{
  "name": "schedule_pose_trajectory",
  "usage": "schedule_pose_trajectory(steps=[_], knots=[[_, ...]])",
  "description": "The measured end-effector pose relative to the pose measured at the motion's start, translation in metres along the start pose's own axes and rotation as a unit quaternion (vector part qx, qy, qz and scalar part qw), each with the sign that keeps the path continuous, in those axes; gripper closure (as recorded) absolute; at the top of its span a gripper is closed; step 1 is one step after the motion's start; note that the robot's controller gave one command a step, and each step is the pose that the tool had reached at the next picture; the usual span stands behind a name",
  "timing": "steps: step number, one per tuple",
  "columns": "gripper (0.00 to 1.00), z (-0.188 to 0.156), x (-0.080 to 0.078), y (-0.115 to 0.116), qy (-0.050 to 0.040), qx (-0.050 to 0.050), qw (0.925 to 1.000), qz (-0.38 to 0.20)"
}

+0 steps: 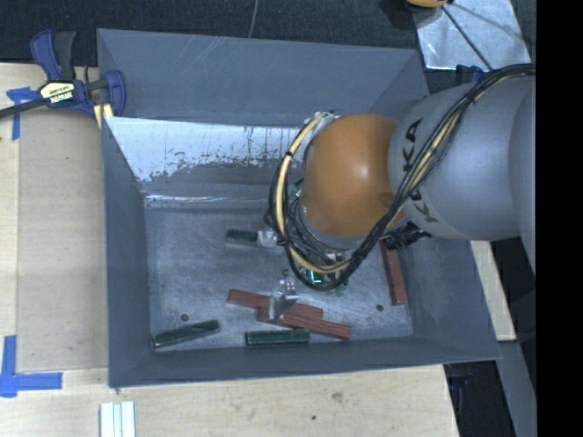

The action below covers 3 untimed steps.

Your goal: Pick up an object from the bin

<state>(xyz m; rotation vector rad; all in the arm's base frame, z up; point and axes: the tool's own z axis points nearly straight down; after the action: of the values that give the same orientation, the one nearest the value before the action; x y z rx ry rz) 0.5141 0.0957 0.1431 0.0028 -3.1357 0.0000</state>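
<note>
- Claw (287,297) sits under the orange wrist cover (351,176), low over the overlapping red-brown sticks (305,319) at the front middle of the bin (127,271).
- Open or closed: cannot tell.
- Dark green stick (277,339) lies just in front of the heap, another green stick (185,333) at front left.
- Lone red-brown stick (395,279) lies at right.

You see a bin (126,271) of grey matt metal. Its back wall (200,153) is scratched and its floor (191,262) looks rough and speckled. The orange cover (351,176) is smooth and glossy, like plastic. The arm (474,171) has a soft sheen. The brown bars (314,321) look matt, the green bars (186,334) slightly glossy.
</note>
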Motion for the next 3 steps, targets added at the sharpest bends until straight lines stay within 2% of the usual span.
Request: schedule_pose_trajectory(steps=[1, 2, 3], knots=[[0.00, -0.004, -0.002, 0.000, -0.0041, 0.000, 1.0000, 0.001], [1.00, 0.067, 0.023, -0.027, -0.0081, -0.002, 0.9980, 0.062], [1.00, 0.067, 0.023, -0.027, -0.0081, -0.002, 0.9980, 0.062]])
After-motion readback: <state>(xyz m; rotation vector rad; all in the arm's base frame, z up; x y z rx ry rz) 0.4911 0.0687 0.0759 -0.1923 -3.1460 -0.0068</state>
